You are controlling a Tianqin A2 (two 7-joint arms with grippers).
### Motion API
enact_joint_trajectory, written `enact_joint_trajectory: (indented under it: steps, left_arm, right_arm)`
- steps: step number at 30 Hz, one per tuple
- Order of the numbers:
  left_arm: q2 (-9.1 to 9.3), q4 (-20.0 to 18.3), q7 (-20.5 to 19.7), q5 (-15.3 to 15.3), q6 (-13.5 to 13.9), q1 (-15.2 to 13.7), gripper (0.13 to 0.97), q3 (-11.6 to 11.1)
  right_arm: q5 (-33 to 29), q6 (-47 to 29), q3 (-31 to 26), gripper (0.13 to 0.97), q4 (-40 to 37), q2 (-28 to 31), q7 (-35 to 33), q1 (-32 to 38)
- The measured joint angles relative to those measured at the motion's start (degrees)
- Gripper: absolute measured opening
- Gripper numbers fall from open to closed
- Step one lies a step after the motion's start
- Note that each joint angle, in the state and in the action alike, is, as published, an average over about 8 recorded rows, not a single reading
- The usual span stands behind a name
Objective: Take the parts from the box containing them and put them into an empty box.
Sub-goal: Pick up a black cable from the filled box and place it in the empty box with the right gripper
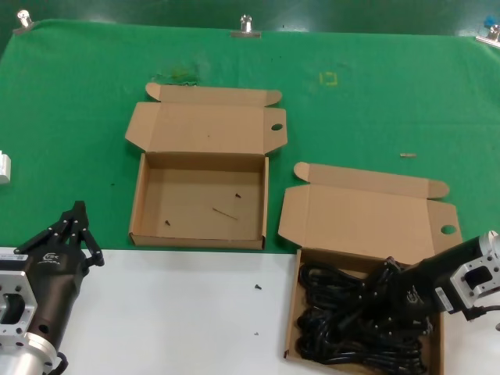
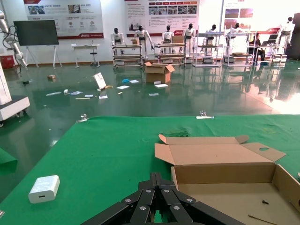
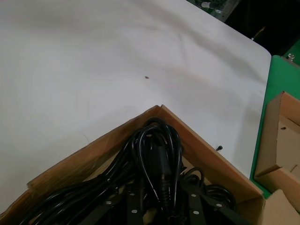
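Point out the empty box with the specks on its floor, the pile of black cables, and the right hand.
empty box (image 1: 147, 205), head view, bare floor by its left wall.
black cables (image 1: 324, 324), head view, coils in the full box.
right hand (image 1: 383, 295), head view, down among the cables.

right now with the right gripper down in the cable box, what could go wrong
1. The black cables lie tangled together, so the right gripper may drag up several bundles at once.
2. A snagged loop could tug the light cable box along the table.
3. The empty box sits across a gap; trailing cable could catch its wall.
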Motion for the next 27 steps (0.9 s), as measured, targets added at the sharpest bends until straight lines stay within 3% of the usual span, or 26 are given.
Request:
enact_joint_trajectory:
  steps: [5, 14, 27]
  left_arm:
    - [0.00, 0.00, 0.00, 0.00, 0.00, 0.00, 0.139, 0.00]
    - [0.00, 0.00, 0.00, 0.00, 0.00, 0.00, 0.139, 0.00]
    - [0.00, 0.00, 0.00, 0.00, 0.00, 0.00, 0.139, 0.00]
  right_arm:
    - [-0.45, 0.16, 0.15, 0.276, -0.01, 0.06, -0.08, -0.24]
    - [-0.85, 0.17, 0.62, 0.208, -0.04, 0.22, 0.05, -0.61]
    - [0.64, -2.19, 3.08, 0.201, 0.02, 0.82, 3.16, 1.15]
